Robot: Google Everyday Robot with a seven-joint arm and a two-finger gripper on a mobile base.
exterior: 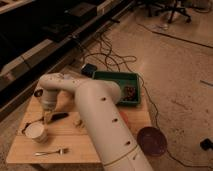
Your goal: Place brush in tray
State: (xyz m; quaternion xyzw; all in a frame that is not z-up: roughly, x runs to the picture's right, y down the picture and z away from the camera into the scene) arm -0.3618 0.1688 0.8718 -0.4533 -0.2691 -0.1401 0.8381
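The green tray (116, 77) stands at the back right of the wooden table (75, 145), with a brown speckled lump (131, 92) inside it. A thin dark tool that looks like the brush (30, 124) lies on the table's left side, beside a white cup (36, 133). My gripper (47, 117) hangs at a slant from the white arm. It is just above the table, at the middle of that tool and far left of the tray. The arm hides much of the table's middle.
The tool's flat dark handle (60, 116) lies just right of the gripper. A pale fork (50, 151) lies near the front edge. A dark-red bowl (151, 141) sits on the floor to the right. Cables (107, 55) run across the floor behind the tray.
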